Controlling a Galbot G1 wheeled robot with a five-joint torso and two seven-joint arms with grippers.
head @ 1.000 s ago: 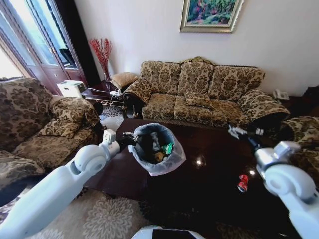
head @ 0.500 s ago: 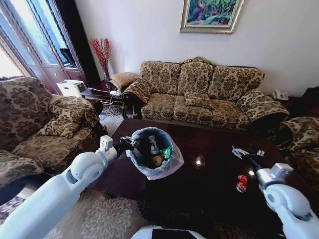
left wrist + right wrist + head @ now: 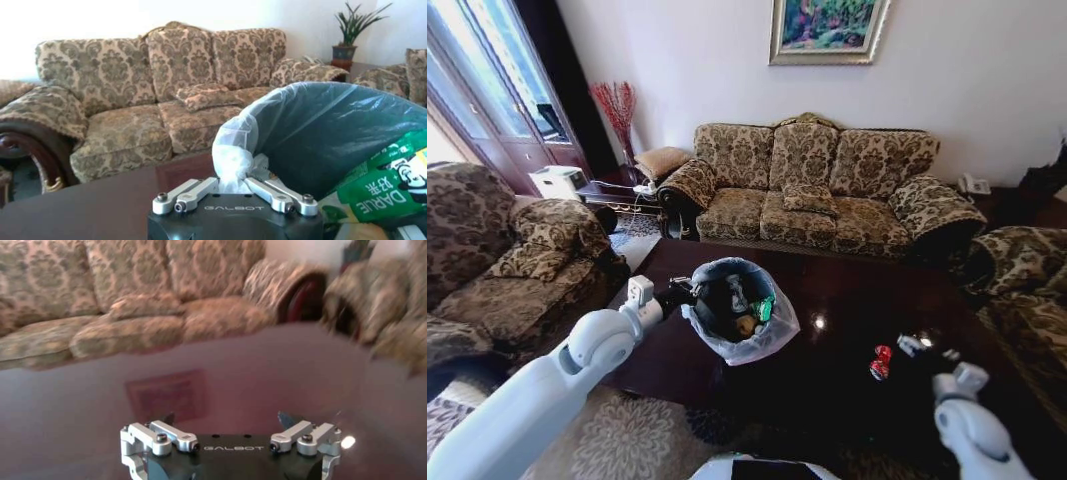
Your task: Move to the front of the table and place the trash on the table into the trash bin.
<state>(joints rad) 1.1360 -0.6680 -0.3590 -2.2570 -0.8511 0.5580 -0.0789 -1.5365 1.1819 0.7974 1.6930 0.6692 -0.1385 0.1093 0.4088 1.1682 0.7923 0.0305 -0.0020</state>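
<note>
The trash bin [image 3: 739, 335], lined with a whitish-blue bag, stands on the left half of the dark glossy table [image 3: 837, 300]. My left gripper [image 3: 681, 293] is shut on its left rim; the left wrist view shows the gripper [image 3: 233, 183] pinching the bag's edge. A green packet [image 3: 764, 306] and other trash lie inside the bin, and the packet [image 3: 380, 192] shows close in the left wrist view. A red can [image 3: 882, 362] lies on the table at the right. My right gripper [image 3: 924, 346] hovers just right of it, and its fingers stand wide open [image 3: 227, 418] over bare tabletop.
A patterned sofa [image 3: 817, 190] stands beyond the table's far edge. Armchairs flank the table at left [image 3: 507, 260] and right [image 3: 1027, 270]. A small side table [image 3: 622, 192] sits in the back-left corner. A pale rug [image 3: 627, 440] lies under the table's near edge.
The camera has turned, shifting the whole scene left. My right arm has dropped and drawn back, bringing its gripper down close beside the red can. The left gripper still holds the bin.
</note>
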